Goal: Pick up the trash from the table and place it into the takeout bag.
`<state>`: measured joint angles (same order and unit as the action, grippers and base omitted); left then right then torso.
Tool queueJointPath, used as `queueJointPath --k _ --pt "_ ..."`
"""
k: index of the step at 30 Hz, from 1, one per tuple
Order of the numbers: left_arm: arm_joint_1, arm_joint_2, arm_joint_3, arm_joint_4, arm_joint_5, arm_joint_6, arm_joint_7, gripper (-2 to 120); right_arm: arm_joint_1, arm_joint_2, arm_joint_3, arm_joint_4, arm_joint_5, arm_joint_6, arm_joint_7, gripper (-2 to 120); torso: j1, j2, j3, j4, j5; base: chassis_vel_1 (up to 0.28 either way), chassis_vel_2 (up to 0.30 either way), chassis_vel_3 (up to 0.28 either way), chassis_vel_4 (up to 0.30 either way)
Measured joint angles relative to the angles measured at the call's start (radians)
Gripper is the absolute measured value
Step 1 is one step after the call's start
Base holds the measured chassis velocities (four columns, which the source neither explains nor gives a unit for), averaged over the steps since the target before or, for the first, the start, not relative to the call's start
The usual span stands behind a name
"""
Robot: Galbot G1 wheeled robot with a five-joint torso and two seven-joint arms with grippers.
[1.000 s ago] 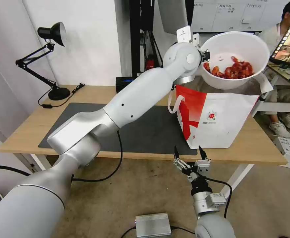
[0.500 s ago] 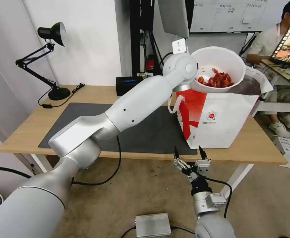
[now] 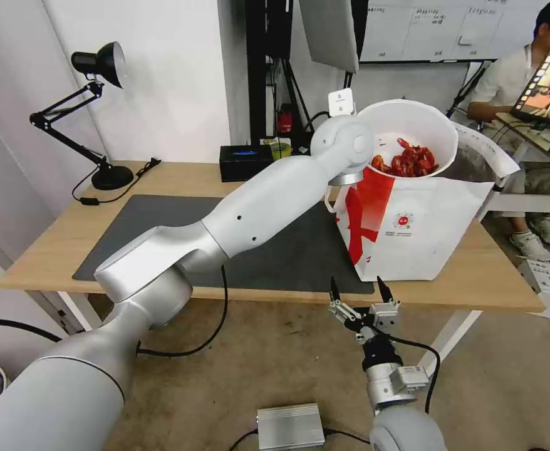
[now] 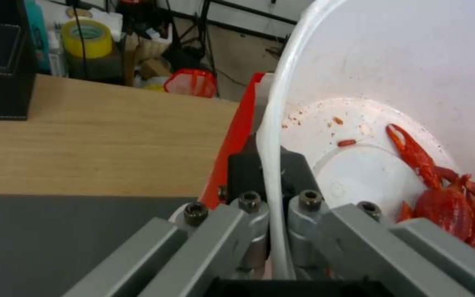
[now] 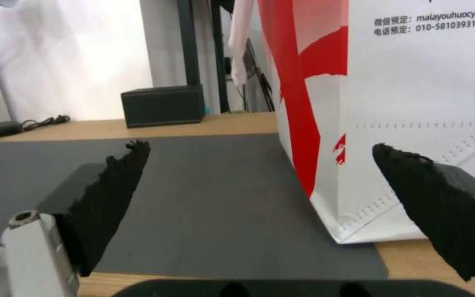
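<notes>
A white round bowl [image 3: 413, 122] of red shells [image 3: 413, 161] hangs tilted at the open top of the takeout bag [image 3: 425, 232], its lower part sunk below the bag's rim. My left gripper [image 4: 273, 173] is shut on the bowl's near rim [image 4: 273, 123], one finger inside and one outside. The shells [image 4: 452, 202] lie heaped in the low side of the bowl. The bag stands upright on the right end of the table [image 3: 49, 244], partly on the dark mat [image 3: 275, 250]. My right gripper [image 3: 358, 289] hangs open just above the table's front edge, facing the bag [image 5: 413, 103].
A black desk lamp [image 3: 96, 62] stands at the table's back left, a black tissue box [image 3: 245, 161] at the back middle. A silver box [image 3: 289, 426] lies on the floor. A person sits at another desk behind the bag.
My left arm has brought the bowl down and a little leftward, from above the bag into its open top. The right arm has not moved.
</notes>
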<state>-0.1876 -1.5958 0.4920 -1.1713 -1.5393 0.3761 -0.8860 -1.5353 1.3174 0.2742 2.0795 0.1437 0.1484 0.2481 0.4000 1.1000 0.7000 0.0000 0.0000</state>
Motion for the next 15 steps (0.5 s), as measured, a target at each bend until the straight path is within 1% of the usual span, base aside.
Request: queueJointPath --k 3,6,7,10,11,14,15 --pt "0.000 0.000 -0.002 -0.005 0.000 0.000 0.000 1 0.000 0.000 0.000 0.000 0.000 0.000 0.000 100 0.000 0.000 0.000 0.0000 0.0000 0.000 0.000 0.000 0.000" --pt "0.000 0.001 -0.002 -0.013 0.000 0.000 -0.002 14 0.000 0.000 0.000 0.000 0.000 0.000 0.000 100 0.000 0.000 0.000 0.0000 0.0000 0.000 0.000 0.000 0.000" --pt "0.000 0.001 -0.002 -0.013 0.000 0.000 -0.002 14 0.000 0.000 0.000 0.000 0.000 0.000 0.000 100 0.000 0.000 0.000 0.0000 0.0000 0.000 0.000 0.000 0.000" --pt "0.003 0.001 -0.002 -0.020 -0.001 0.000 -0.005 30 0.000 0.000 0.000 0.000 0.000 0.000 0.000 100 0.000 0.000 0.000 0.0000 0.0000 0.000 0.000 0.000 0.000" --pt "0.003 0.001 -0.002 -0.020 -0.001 0.000 -0.005 30 0.000 0.000 0.000 0.000 0.000 0.000 0.000 100 0.000 0.000 0.000 0.0000 0.0000 0.000 0.000 0.000 0.000" --pt "0.005 0.001 -0.005 -0.026 -0.002 0.001 -0.004 43 0.000 0.000 0.000 0.000 0.000 0.000 0.000 100 0.000 0.000 0.000 0.0000 0.0000 0.000 0.000 0.000 0.000" --pt "0.005 0.001 -0.005 -0.026 -0.002 0.001 -0.004 43 0.000 0.000 0.000 0.000 0.000 0.000 0.000 100 0.000 0.000 0.000 0.0000 0.0000 0.000 0.000 0.000 0.000"
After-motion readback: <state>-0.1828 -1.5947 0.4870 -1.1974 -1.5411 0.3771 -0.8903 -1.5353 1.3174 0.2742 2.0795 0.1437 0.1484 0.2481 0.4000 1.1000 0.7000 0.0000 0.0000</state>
